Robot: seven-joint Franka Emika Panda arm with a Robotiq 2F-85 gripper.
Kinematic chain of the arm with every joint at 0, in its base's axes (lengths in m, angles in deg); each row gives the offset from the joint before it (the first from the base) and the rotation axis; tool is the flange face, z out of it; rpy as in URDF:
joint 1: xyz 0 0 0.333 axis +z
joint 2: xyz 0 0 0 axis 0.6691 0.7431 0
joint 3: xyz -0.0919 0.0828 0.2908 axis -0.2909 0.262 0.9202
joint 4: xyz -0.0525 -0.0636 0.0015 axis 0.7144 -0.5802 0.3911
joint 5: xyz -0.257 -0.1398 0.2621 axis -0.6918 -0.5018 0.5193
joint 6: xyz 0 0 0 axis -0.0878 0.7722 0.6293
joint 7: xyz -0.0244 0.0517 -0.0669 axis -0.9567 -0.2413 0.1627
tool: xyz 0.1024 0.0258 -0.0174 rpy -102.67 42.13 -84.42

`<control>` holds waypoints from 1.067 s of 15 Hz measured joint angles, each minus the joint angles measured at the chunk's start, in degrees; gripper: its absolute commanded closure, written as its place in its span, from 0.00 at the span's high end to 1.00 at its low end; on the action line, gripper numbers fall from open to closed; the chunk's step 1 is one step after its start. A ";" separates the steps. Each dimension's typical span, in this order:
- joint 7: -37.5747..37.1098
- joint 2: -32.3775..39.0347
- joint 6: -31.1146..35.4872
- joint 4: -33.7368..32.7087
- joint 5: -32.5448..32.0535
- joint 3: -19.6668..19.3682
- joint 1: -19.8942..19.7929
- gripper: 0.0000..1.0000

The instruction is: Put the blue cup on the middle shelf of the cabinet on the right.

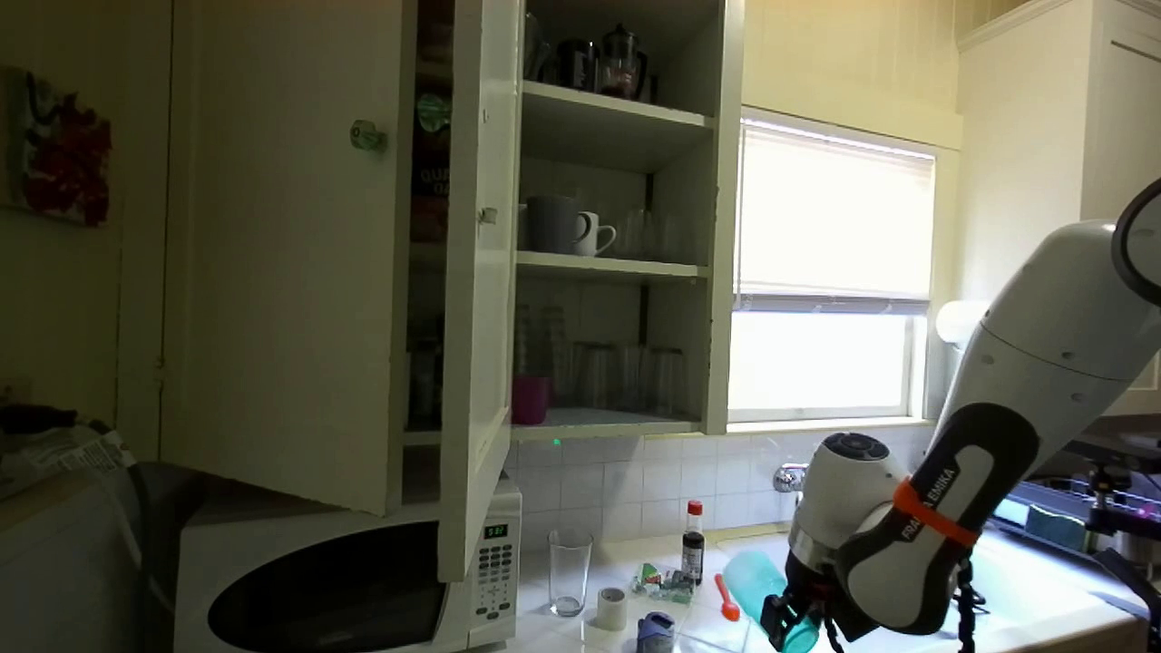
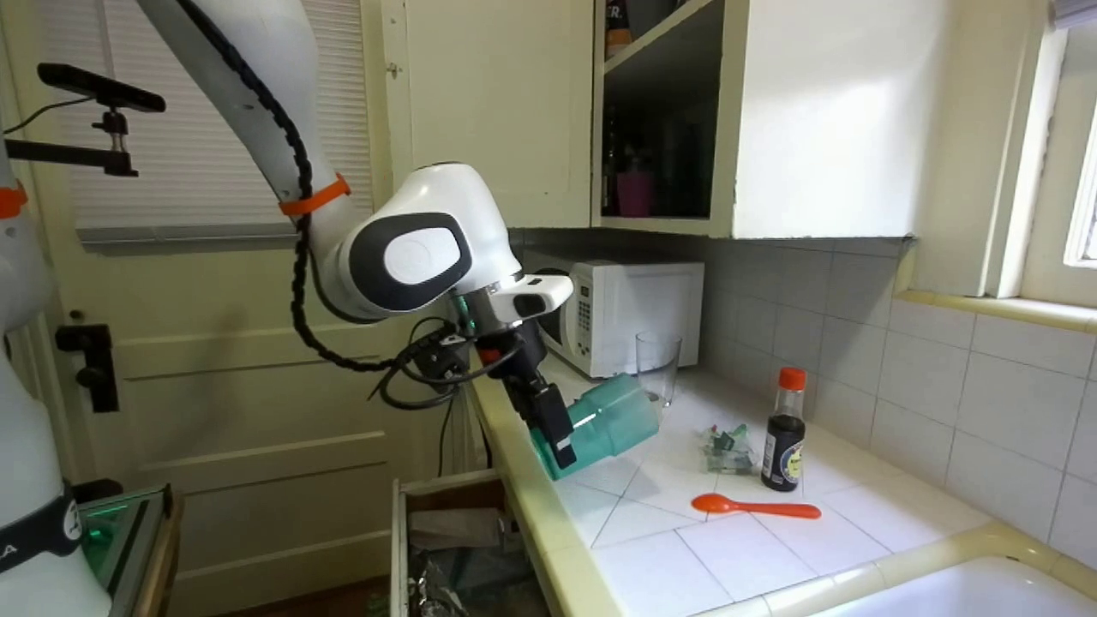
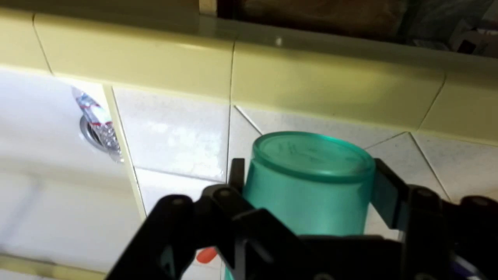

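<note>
The pincer (image 3: 310, 175) grips the blue cup (image 2: 619, 411) from both sides near its base, holding it tipped over the surface (image 2: 660, 570); whether touching it, I cannot tell. That leaves the mouth free, but the cup probably needs righting to stand on the middle shelf (image 1: 617, 265) of the cabinet (image 1: 726, 227).

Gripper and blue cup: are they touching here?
Touching: the wrist view shows the gripper around the blue cup, its side meeting the finger at picture right without a gap.
</note>
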 measured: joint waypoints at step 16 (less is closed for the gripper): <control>-8.26 -2.83 11.07 -2.03 -30.99 -3.74 -1.19 0.52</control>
